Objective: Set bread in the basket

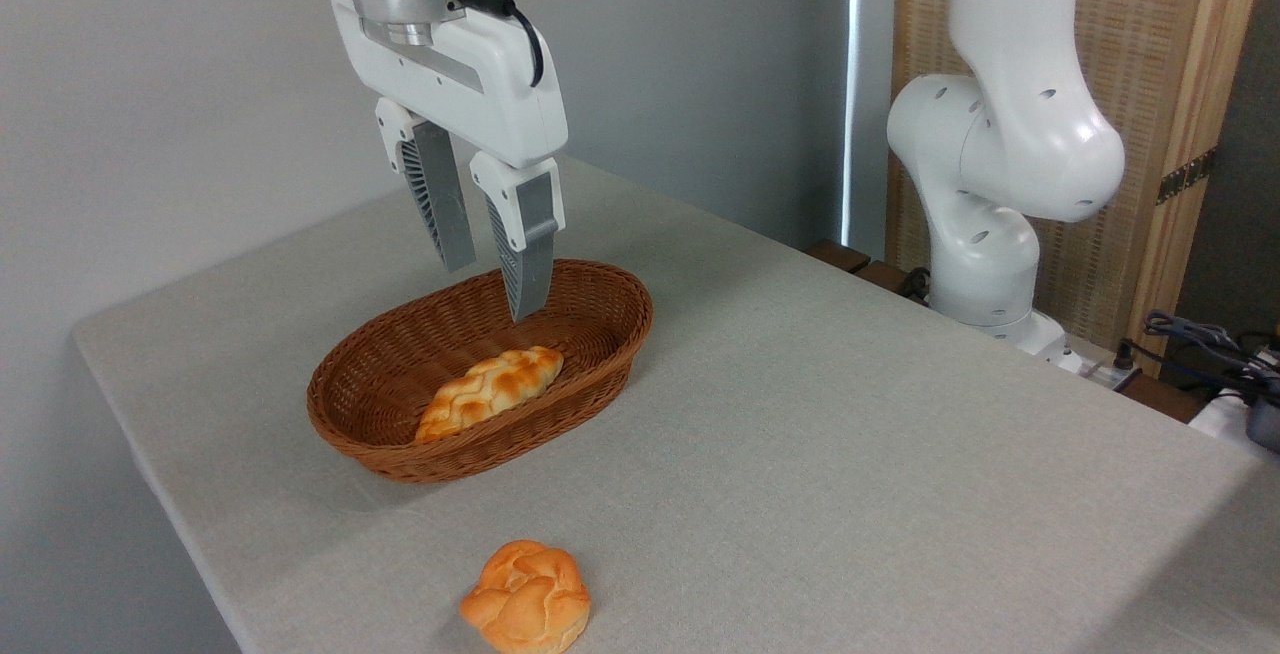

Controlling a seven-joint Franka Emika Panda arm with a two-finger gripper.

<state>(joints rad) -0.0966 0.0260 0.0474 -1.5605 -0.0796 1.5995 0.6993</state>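
The bread point(526, 596), a small knotted bun, is seen lying on the grey worktop point(850, 454) near its front edge, outside the basket point(600, 374) and apart from it. The pincer point(492, 284) is held above the far part of the basket, its two fingers parted fully and nothing gripped between them. The bun is thus placed well apart from the pincer, lower in the picture and slightly to the right. A longer braided loaf point(490, 390) is contained in the basket, below the fingertips.
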